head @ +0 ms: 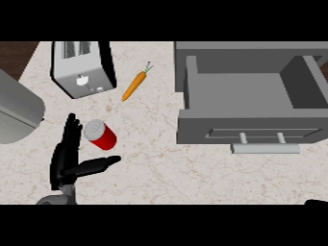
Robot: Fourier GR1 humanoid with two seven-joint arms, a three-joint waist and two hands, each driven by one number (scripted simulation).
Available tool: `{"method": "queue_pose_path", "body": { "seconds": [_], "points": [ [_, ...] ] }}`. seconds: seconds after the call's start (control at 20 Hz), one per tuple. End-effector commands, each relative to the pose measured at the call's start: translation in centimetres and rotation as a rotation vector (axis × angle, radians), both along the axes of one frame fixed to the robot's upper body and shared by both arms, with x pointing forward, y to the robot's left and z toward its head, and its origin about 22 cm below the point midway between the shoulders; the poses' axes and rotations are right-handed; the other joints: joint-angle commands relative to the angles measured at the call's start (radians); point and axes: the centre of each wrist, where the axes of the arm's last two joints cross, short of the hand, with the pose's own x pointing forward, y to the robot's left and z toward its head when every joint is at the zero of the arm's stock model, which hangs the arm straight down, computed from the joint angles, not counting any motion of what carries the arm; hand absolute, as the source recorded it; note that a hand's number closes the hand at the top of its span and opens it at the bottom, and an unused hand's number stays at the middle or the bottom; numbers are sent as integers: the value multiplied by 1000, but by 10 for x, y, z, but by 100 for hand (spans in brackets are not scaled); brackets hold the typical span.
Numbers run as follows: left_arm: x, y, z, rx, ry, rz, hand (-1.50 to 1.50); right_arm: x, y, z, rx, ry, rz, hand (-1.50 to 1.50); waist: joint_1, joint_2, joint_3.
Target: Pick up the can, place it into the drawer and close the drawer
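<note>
A red can (102,135) with a silver top stands upright on the speckled counter, left of centre. My left hand (65,156) sits right beside it on its left, fingers straight and pointing away, thumb stretched out to the right below the can. The fingers look close to or touching the can, not curled round it. The grey drawer (195,127) stands pulled open at the right, its inside bare, with a pale handle (264,149) on its front. Only a dark sliver of my right hand (322,202) shows at the lower right edge.
A silver toaster (82,69) stands at the back left. An orange carrot (134,85) lies between the toaster and the drawer. A large grey rounded object (6,108) fills the left edge. Dark wood borders the counter at the far left.
</note>
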Motion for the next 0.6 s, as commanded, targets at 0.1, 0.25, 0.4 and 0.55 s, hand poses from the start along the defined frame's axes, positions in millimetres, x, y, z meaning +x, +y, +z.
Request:
{"method": "queue_pose_path", "body": {
  "seconds": [0.1, 0.25, 0.4, 0.55],
  "points": [
    [7, -1, -32, 2, 20, 8, -150, -3, -3, 1, -12, 19, -8, -150, 0, 0, 0],
    [10, 5, -51, -31, 18, 33, -150, 3, 9, -11, -11, -8, 10, -150, -2, 1, 0],
    [11, 9, -53, -20, 21, 51, -150, -2, -8, 4, -21, -1, -4, -150, -1, 0, 0],
    [24, 29, -52, -15, 34, 51, -150, -7, -3, 10, -10, 17, 5, -150, -3, 0, 0]
  ]
}}
